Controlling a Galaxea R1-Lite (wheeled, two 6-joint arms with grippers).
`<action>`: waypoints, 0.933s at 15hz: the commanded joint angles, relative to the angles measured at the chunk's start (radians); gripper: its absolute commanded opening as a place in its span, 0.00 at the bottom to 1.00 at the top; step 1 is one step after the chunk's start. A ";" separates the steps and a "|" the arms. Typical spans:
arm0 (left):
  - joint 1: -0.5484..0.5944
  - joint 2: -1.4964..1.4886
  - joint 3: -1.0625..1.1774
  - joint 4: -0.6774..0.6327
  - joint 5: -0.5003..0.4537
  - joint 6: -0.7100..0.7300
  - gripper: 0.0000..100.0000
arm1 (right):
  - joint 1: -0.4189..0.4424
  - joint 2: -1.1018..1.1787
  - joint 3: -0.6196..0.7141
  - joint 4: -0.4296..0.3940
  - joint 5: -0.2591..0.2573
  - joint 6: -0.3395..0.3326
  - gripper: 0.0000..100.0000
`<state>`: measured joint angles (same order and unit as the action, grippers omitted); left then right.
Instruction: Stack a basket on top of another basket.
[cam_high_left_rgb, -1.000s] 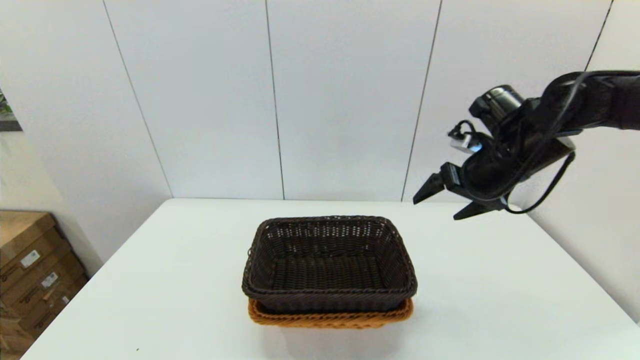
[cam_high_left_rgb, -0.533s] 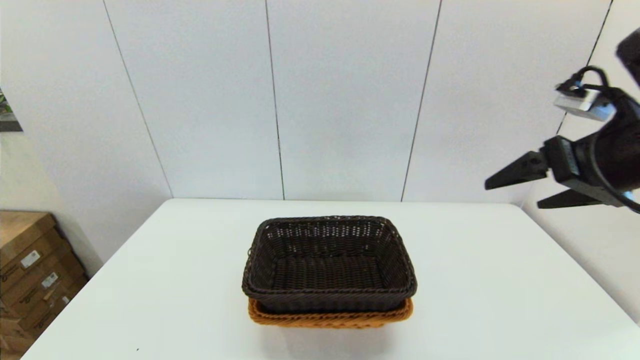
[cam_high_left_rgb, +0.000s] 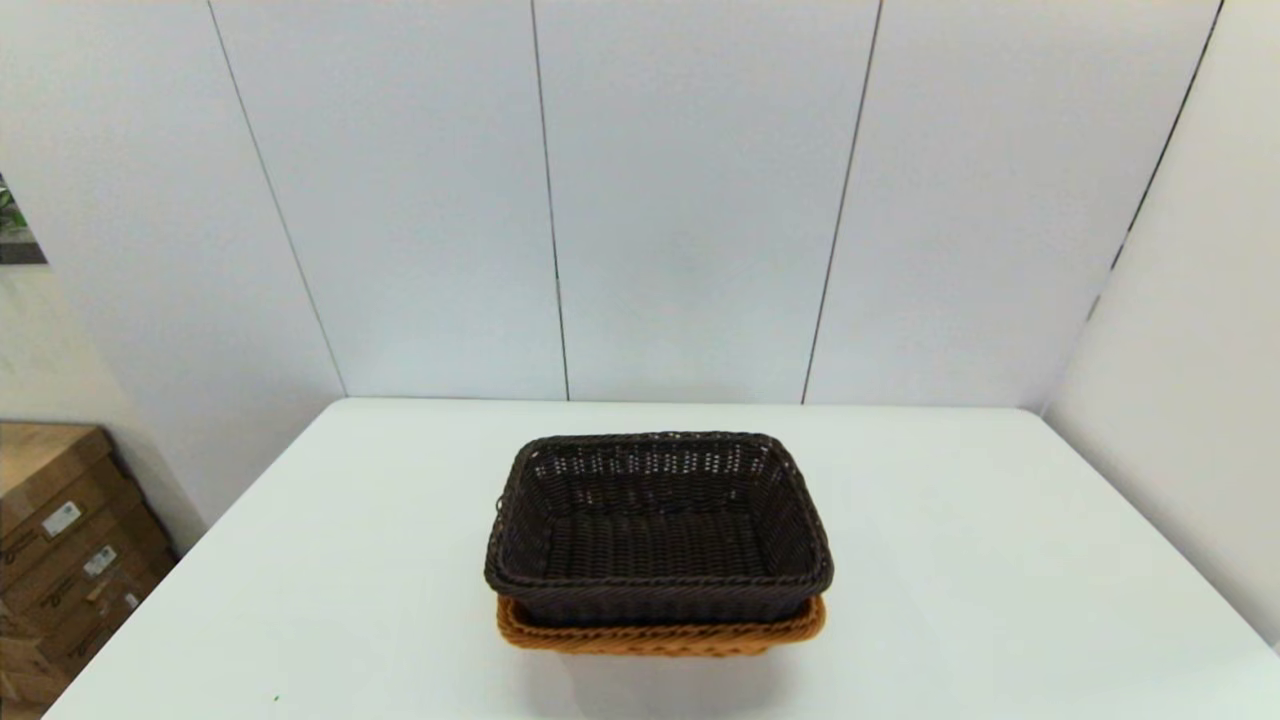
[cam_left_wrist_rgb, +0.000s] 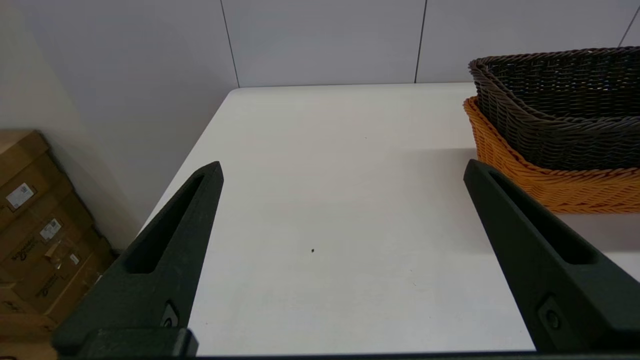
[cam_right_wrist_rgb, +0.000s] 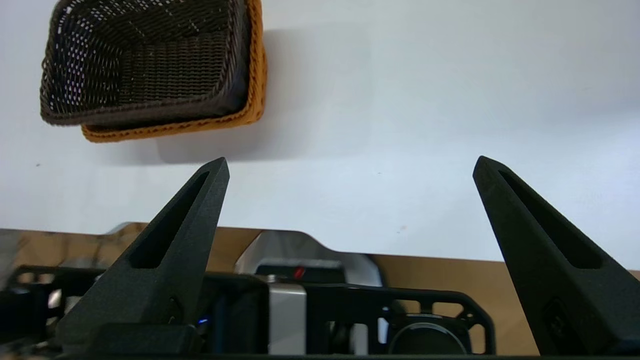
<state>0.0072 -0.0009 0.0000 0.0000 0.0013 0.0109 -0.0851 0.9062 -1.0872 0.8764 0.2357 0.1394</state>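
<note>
The dark brown basket (cam_high_left_rgb: 658, 530) sits nested inside the orange basket (cam_high_left_rgb: 660, 634) at the middle of the white table (cam_high_left_rgb: 1000, 600). Only the orange rim shows below it in the head view. The left wrist view has the dark basket (cam_left_wrist_rgb: 560, 107) over the orange basket (cam_left_wrist_rgb: 555, 182) off to one side of my left gripper (cam_left_wrist_rgb: 342, 170), which is open and empty, low over the table. My right gripper (cam_right_wrist_rgb: 350, 165) is open and empty, high up and well away from the dark basket (cam_right_wrist_rgb: 145, 60) and the orange rim (cam_right_wrist_rgb: 210, 122). Neither arm shows in the head view.
Cardboard boxes (cam_high_left_rgb: 60, 560) stand on the floor left of the table. White wall panels (cam_high_left_rgb: 680, 200) close off the back and right. The right wrist view looks down past the table's front edge onto the robot's own base (cam_right_wrist_rgb: 300, 315).
My right arm pulled up and to the right, away from the baskets, and has left the head view. The baskets have not moved.
</note>
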 joint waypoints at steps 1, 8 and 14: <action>0.000 -0.001 0.002 0.000 0.000 0.000 1.00 | -0.030 -0.426 0.227 0.001 0.004 -0.141 1.00; 0.000 -0.001 0.002 0.000 0.000 0.000 1.00 | 0.056 -0.688 0.377 0.001 -0.108 -0.172 1.00; 0.000 -0.001 0.002 0.000 0.000 0.000 1.00 | 0.076 -0.776 0.558 -0.197 -0.125 -0.202 1.00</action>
<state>0.0072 -0.0009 0.0000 0.0000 0.0013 0.0109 -0.0238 0.2026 -0.6334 0.7700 0.1096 -0.0447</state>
